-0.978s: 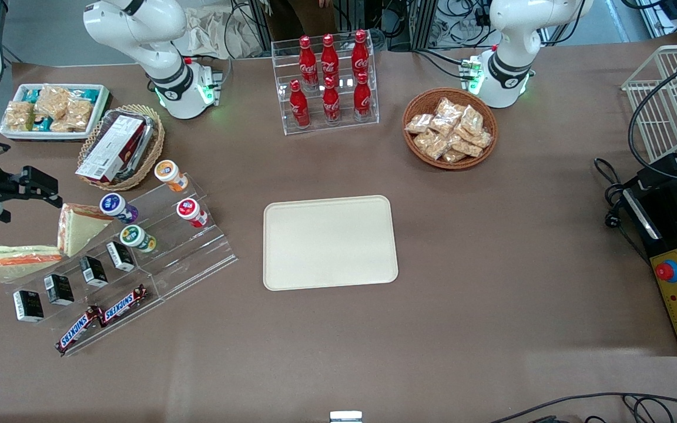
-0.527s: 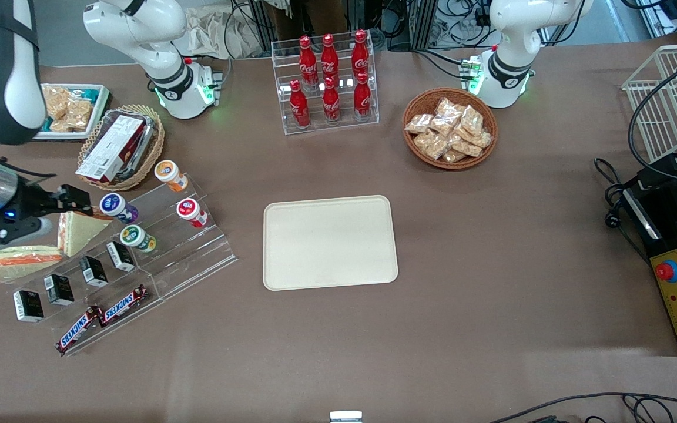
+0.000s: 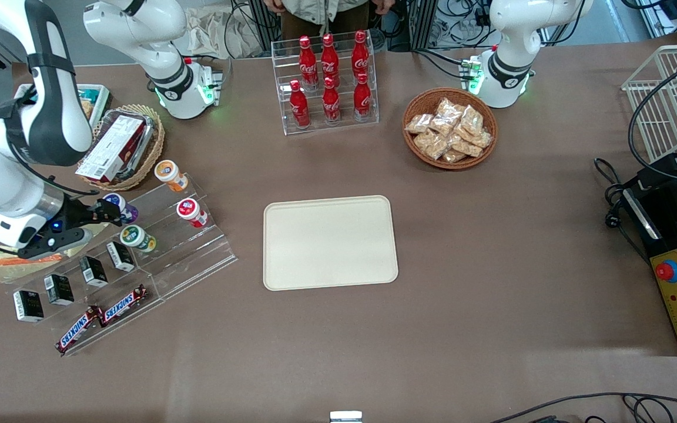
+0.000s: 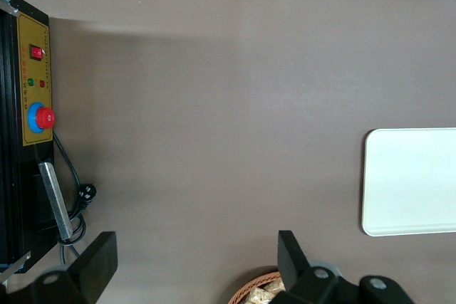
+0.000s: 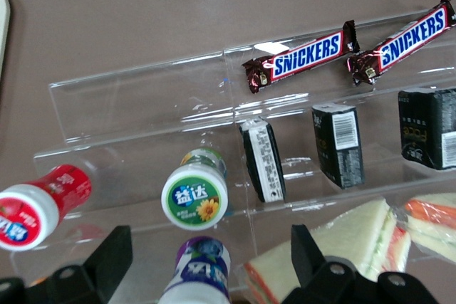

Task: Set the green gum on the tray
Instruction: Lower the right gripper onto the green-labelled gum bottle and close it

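Green gum [image 3: 136, 238] just beside open gripper [image 3: 106, 212]

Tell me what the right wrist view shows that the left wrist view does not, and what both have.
Only the right wrist view shows the green gum upright on the clear stepped stand, the red gum bottle, the purple gum bottle, two Snickers bars, small black boxes and sandwiches; the open gripper hangs above the purple bottle.

Only the left wrist view shows the control box with its red button, and the basket rim.

Both show the brown table. The tray is plain only in the left wrist view.
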